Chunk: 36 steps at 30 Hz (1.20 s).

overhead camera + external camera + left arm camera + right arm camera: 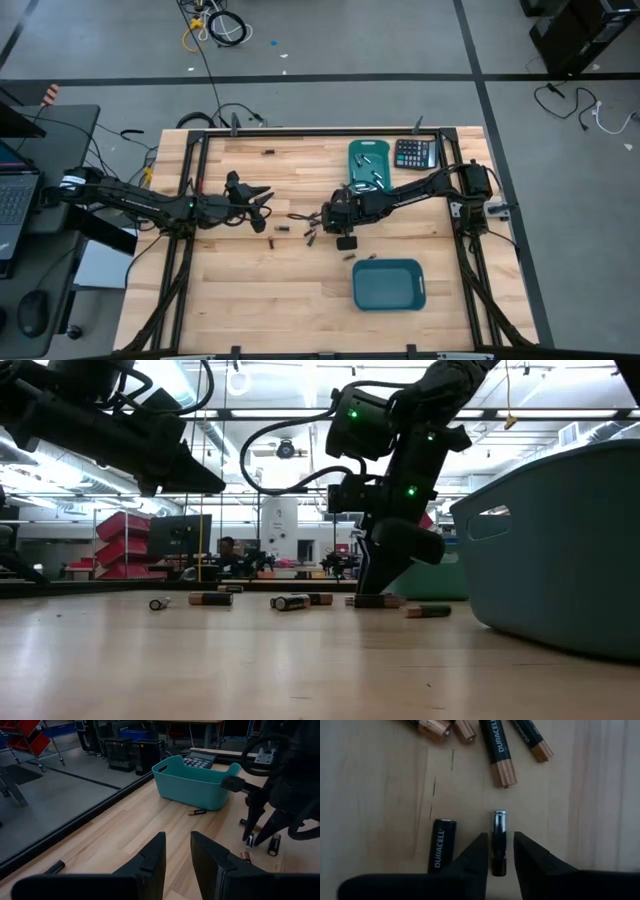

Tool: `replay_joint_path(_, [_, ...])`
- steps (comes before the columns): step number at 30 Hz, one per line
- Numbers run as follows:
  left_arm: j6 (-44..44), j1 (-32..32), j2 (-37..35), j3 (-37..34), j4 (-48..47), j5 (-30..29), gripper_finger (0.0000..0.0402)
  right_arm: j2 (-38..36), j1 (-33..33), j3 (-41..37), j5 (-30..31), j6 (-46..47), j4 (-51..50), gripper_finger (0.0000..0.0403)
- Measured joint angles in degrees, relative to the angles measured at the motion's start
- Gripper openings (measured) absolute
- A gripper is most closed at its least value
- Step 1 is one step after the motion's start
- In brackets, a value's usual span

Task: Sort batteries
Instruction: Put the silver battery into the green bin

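Observation:
Several batteries point(283, 231) lie loose on the wooden table's middle, black-and-copper ones point(497, 750) among them. My right gripper point(498, 837) points steeply down over them, open. Its fingers stand on either side of a slim dark battery point(499, 827) with a silver tip. That battery lies flat on the wood, a narrow gap showing on each side. A black battery point(442, 851) lies just beside it. In the high view the right gripper point(323, 219) is at the table's middle. My left gripper point(264, 199) hovers to its left, open and empty point(177, 855).
A teal bin point(368, 165) holding several batteries stands at the far right, beside a black calculator point(415, 153). A second teal bin point(388, 284) stands near the front right. One battery point(268, 152) lies alone near the far edge.

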Motion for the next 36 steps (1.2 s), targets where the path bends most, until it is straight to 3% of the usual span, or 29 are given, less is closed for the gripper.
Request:
replay_joint_path(8, [0.0, 0.0, 0.0, 0.0, -0.03, 0.0, 0.0092, -0.13, 0.02, 0.08, -1.54, -1.22, 0.25, 0.0007])
replay_joint_path(18, [0.0, 0.0, 0.0, 0.0, -0.04, 0.0, 0.0092, -0.17, 0.04, 0.13, -1.78, -0.59, 0.52, 0.0])
replay_joint_path(31, [0.0, 0.0, 0.0, 0.0, -0.05, 0.0, 0.0092, 0.15, -0.31, -0.13, -2.92, 2.43, 0.29, 0.0083])
replay_joint_path(36, [0.0, -0.01, 0.0, 0.0, -0.06, -0.02, 0.0092, 0.15, -0.68, -0.11, -2.94, 2.0, 0.56, 0.0092])
